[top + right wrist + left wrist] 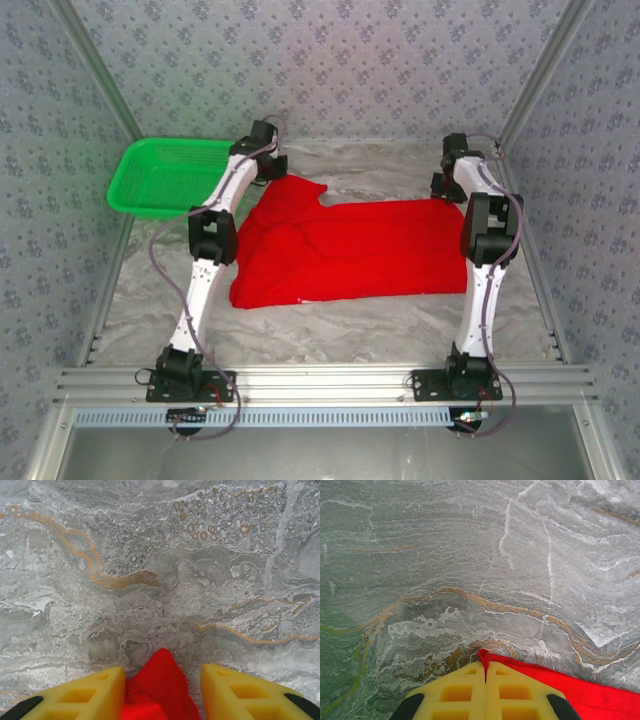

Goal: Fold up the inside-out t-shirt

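Observation:
The red t-shirt lies spread across the middle of the marble table, plain red side up, its left part bunched. My left gripper is at the shirt's far left corner. In the left wrist view its yellow fingers are pressed together on a thin fold of the red t-shirt. My right gripper is at the far right corner. In the right wrist view its fingers stand apart, with a red t-shirt corner lying loose between them.
A green plastic basket sits at the far left of the table. Patterned walls and metal frame rails enclose the table on all sides. Bare marble runs along the near side of the shirt.

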`<state>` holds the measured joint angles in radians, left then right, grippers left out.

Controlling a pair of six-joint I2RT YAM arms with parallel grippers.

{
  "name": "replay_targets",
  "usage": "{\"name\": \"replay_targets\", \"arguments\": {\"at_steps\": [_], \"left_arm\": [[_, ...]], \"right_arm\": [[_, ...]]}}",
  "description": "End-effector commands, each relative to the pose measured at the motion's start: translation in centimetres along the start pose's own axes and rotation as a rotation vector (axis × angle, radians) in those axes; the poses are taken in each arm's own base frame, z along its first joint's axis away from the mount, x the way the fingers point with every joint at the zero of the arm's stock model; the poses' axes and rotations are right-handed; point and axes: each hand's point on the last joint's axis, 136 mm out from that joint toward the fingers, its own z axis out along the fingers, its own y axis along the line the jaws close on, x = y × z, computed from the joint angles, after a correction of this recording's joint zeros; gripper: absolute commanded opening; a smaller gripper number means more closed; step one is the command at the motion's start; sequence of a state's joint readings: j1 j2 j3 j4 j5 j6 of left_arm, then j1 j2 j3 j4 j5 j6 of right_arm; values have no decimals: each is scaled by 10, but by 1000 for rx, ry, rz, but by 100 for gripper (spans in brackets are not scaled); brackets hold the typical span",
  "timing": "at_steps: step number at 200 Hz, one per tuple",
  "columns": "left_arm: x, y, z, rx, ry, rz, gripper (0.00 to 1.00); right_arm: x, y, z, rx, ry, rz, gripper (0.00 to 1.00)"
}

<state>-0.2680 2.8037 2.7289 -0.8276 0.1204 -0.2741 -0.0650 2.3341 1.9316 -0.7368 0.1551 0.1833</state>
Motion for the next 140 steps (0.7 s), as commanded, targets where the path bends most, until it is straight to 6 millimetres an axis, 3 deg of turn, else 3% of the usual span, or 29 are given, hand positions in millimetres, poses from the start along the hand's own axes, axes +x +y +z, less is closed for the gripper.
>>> {"name": "replay_targets", "arguments": {"at_steps": [1,75,123,140], "left_arm": [[-1,1,-1,14,4,-7,0],[-7,0,-7,18,-12,0,0],[-14,-4,-11,31,-35,19,0],[-18,-6,-15,37,-49,27,0]], "right_arm": [[8,-8,5,42,49,-35,39],[-3,-20,16,59,46,-38,13],[-18,-29,17,67,3,3,14],[-23,-32,18,66,-11,34,18]]}}
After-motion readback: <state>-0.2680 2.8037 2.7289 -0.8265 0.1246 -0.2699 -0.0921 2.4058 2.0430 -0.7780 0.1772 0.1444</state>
